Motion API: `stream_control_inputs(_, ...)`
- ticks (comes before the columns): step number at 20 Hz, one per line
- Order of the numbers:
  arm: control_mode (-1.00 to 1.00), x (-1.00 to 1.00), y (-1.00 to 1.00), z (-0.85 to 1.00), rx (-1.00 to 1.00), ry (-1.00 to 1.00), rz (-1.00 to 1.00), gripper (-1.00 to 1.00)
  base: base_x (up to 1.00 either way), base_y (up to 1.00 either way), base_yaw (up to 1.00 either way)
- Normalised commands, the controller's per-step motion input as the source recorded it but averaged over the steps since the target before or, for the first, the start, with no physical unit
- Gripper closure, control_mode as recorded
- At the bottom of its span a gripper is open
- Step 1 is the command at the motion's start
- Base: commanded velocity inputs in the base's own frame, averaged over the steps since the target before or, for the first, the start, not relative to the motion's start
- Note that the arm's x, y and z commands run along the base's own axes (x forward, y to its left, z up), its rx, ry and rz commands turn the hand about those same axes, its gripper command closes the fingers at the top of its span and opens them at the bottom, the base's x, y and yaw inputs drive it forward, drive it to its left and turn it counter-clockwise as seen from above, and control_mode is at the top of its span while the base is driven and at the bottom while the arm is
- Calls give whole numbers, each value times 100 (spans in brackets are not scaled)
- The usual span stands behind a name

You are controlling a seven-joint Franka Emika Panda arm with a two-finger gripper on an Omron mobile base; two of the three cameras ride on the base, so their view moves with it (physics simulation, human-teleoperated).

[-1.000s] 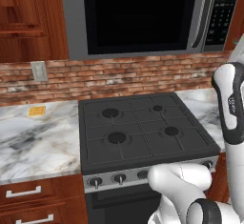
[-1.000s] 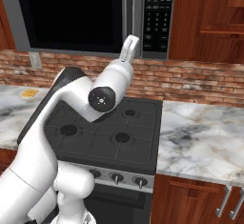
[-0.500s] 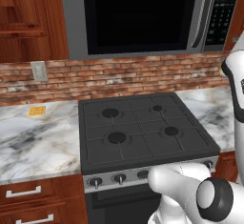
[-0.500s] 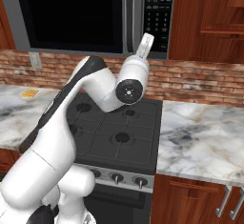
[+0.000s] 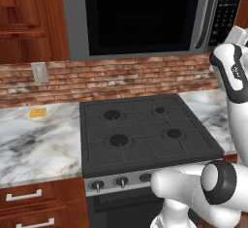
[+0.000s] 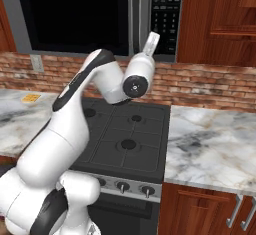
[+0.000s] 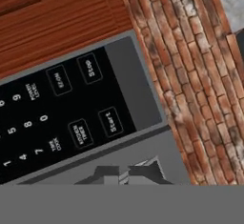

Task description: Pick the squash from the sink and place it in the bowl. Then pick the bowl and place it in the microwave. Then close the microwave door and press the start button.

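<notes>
Jaws [image 7: 128, 174] clenched, empty, just below the microwave [image 7: 128, 89] keypad's Start button [image 7: 109, 122], seemingly not touching it

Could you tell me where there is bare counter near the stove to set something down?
The marble counter to the right of the stove is bare up to the brick wall. Left of the stove, the counter is bare apart from a small yellow item by the wall. The arm crowds the stove's front.

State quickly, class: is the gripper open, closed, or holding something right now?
Gripper: closed, holding nothing, raised toward the microwave keypad.
</notes>
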Motion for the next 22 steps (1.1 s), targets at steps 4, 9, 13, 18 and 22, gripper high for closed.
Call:
stream_control_inputs(4, -100, 61, -16, 0, 0, -7, 0, 100, 0, 0, 0)
stream_control_inputs(9, -100, 38, -27, -1, 0, -8, 0, 100, 0, 0, 0)
stream_control_inputs(13, -100, 21, -32, -2, 0, -10, 0, 100, 0, 0, 0)
stream_control_inputs(18, -100, 27, -10, -2, 0, -8, 3, 100, 0, 0, 0)
stream_control_inputs(22, -100, 18, 0, -18, 0, -7, 7, 100, 0, 0, 0)
